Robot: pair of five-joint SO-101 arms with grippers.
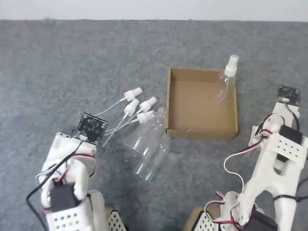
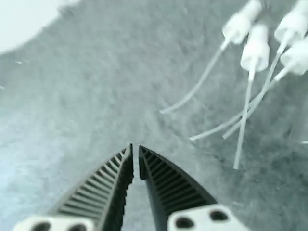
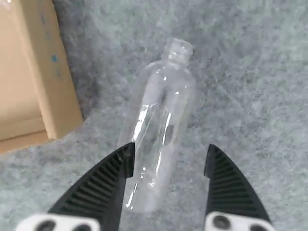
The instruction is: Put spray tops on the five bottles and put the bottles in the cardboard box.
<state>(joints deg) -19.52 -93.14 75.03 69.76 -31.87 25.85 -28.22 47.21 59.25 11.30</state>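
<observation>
- Bottles [image 1: 144, 134] of clear thin plastic: likely light, slick and easily dented; best taken gently across the mid-body, clear of the neck.
- Count one capped bottle [image 1: 224, 89] leaning in the cardboard box [image 1: 202, 131], and at least two bare ones overlapping on the counter [image 1: 72, 57] just beside it; exact number hard to tell.
- Count four loose spray tops [image 1: 133, 93] near those, tubes trailing.
- Right pincer [image 3: 169, 148] apart, straddling another open-necked bottle [image 3: 159, 120] beside the box.
- Left pincer [image 2: 135, 148] together, empty, short of the spray tops.
</observation>
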